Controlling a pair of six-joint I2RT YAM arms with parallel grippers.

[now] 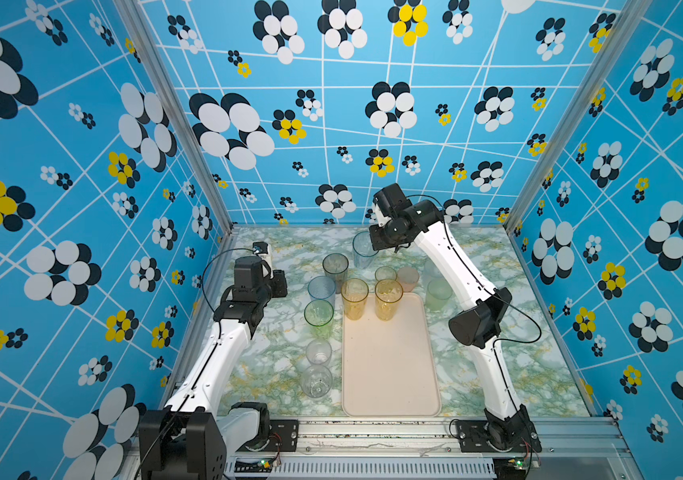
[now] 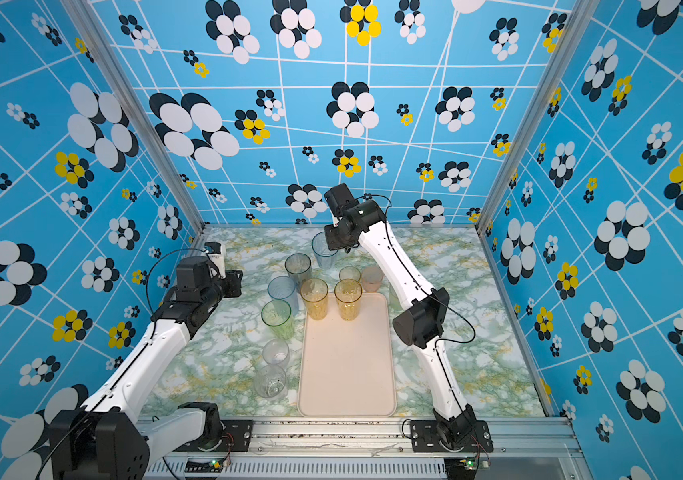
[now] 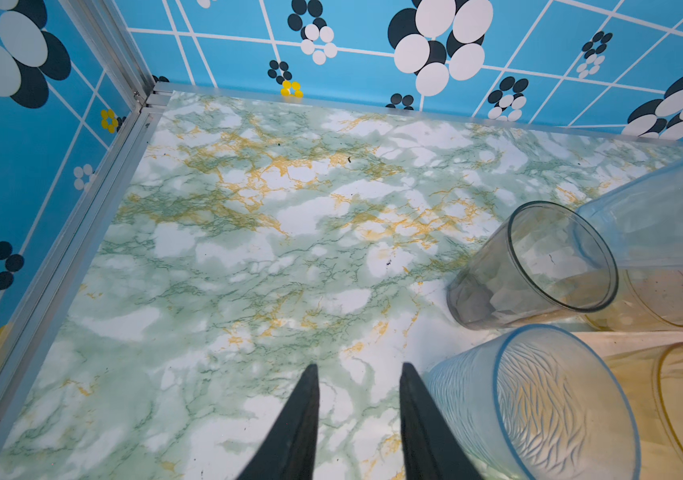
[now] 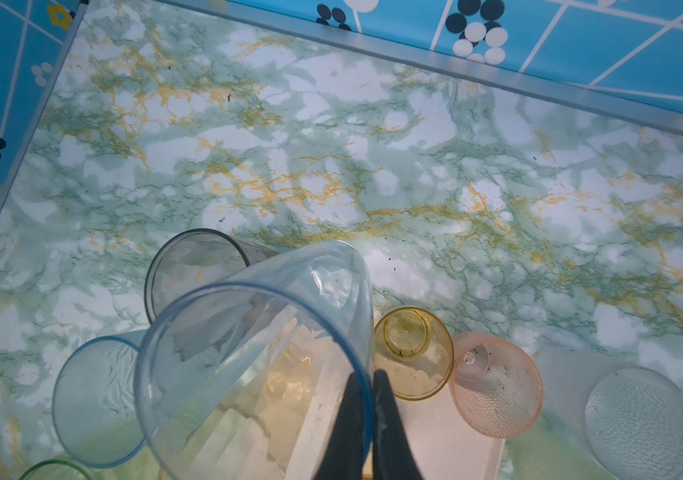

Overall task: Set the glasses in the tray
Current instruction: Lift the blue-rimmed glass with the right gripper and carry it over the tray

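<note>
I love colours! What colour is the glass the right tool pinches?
The glass is pale, see-through blue; the right wrist view shows it best.

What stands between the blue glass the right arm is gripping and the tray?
Two tall amber glasses stand at the tray's far end, facing the blue glass. A short amber glass and a pink glass stand just beyond that edge. The tray's near part is free, so lifting over them may work.

Left arm (image 1: 215,365): elbow bent, forearm angled forward along the left side.
Left gripper (image 3: 359,368): jaws partly apart, nothing between them.
Right arm (image 1: 452,266): extended far back, wrist turned leftward.
Right gripper (image 4: 369,374): pinching the blue tumbler (image 4: 256,332) at its rim, possibly raised.
</note>
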